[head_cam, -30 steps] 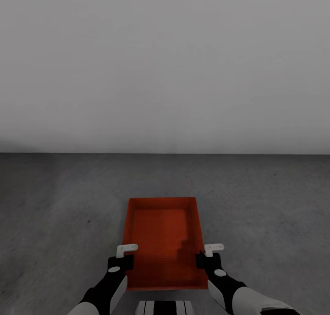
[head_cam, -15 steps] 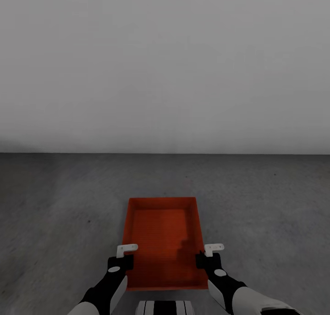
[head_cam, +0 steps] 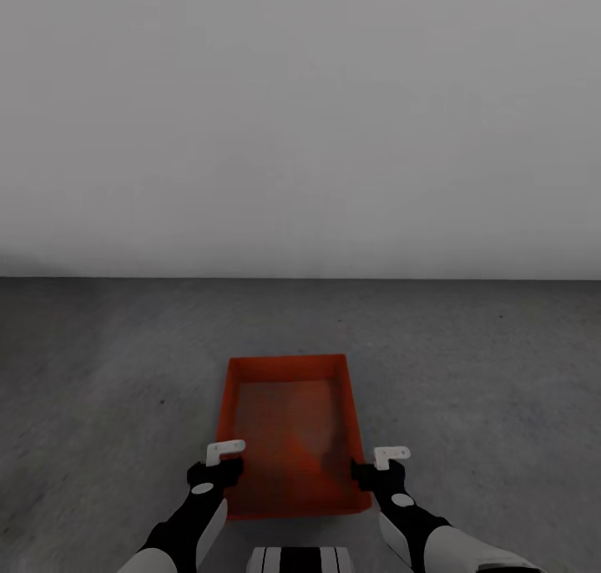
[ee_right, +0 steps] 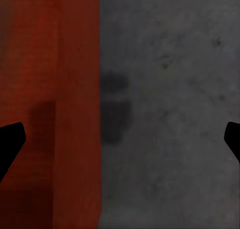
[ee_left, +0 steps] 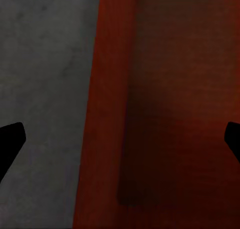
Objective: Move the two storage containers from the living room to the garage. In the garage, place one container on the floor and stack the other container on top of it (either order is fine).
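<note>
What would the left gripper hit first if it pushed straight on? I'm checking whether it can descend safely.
Probably the left wall of the storage container, which runs between the open fingers of the left gripper; the concrete floor lies just beyond. Depth is unclear.

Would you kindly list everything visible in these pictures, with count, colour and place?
Storage container: one, red-orange, lidless, between the two grippers above the grey floor.
Floor: one, mottled dark grey concrete, across the lower half of the head view.
Wall: one, plain white, behind the floor.
Left gripper: one, black, open, straddling the container's left wall.
Right gripper: one, black, open, straddling its right wall.
</note>
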`<state>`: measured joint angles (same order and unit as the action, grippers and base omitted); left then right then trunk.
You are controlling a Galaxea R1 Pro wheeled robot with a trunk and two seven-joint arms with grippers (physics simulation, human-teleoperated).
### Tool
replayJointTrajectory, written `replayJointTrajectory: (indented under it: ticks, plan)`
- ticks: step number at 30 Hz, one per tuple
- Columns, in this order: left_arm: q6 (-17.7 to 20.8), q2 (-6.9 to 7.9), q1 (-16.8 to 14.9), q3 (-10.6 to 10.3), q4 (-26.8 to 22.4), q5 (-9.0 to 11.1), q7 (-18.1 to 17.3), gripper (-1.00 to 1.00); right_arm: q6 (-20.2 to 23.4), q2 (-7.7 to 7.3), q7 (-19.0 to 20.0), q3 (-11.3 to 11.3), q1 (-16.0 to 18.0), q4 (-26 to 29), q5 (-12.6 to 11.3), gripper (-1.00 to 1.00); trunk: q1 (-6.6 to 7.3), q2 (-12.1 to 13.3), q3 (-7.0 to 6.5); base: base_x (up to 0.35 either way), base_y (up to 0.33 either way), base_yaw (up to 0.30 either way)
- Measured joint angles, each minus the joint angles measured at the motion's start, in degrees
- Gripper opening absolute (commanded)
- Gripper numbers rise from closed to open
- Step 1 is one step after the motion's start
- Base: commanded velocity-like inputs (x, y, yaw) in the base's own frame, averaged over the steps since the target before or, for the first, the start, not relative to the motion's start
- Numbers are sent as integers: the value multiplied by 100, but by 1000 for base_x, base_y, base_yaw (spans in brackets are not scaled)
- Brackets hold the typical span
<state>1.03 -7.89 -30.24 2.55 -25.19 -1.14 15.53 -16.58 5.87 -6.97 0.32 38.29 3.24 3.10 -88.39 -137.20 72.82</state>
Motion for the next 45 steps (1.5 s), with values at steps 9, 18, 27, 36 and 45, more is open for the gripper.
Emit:
replayJointTrajectory:
  ticks: [9, 18, 27, 36, 45]
  plan:
    - [8, 3, 1, 0, -39, -2, -4, 100, 0, 0, 0, 0, 0, 6, -6, 100, 0, 0, 0, 0, 0, 0]
    - [8, -3, -1, 10, -42, 2, 0, 100, 0, 0, 0, 0, 0, 7, -7, 100, 0, 0, 0, 0, 0, 0]
    - [8, 0, -1, 9, -40, 2, 1, 100, 0, 0, -2, 0, 0, 7, -7, 100, 131, 239, -107, 0, 0, 0]
    - [8, 3, 0, 8, -34, 2, -5, 100, -3, 0, -9, 0, 0, 7, -12, 100, 329, 600, -269, 0, 0, 0]
    - [8, 4, 0, 8, -31, 26, -7, 100, -3, 0, -3, 0, 0, 0, -15, 100, 527, 961, -430, 0, 0, 0]
